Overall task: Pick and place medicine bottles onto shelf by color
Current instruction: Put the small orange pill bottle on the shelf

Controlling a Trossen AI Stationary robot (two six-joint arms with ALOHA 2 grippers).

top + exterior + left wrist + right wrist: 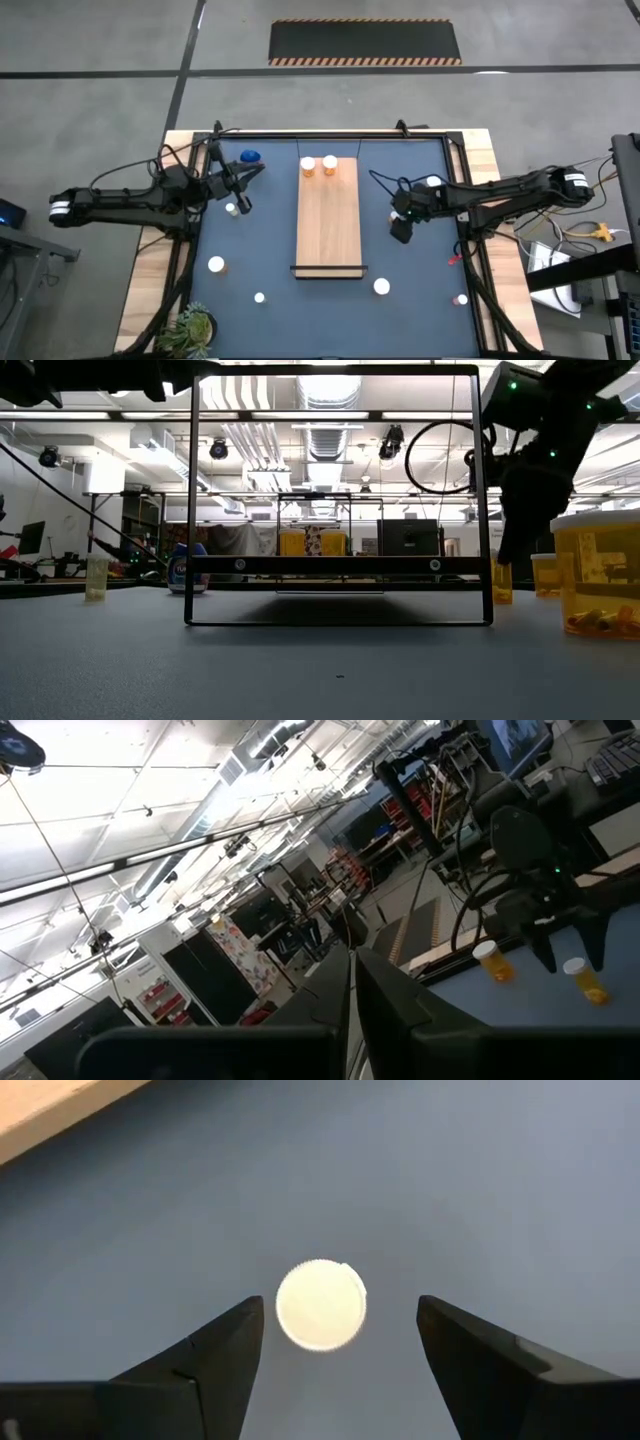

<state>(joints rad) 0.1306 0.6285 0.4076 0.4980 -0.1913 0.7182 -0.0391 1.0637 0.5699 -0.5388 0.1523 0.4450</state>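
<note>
Shelf lay mid-table in high view, two orange bottles at its far end; others stood scattered on mat, blue bottle near left gripper. Low view: big amber bottle close at right edge. Left wrist: fingers shut, empty. Right wrist: right gripper open, straddling white cap from above, not touching.

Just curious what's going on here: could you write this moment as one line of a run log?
right end effector: open, above white-capped bottle | left end effector: shut, waiting | shelf: two orange bottles
</note>
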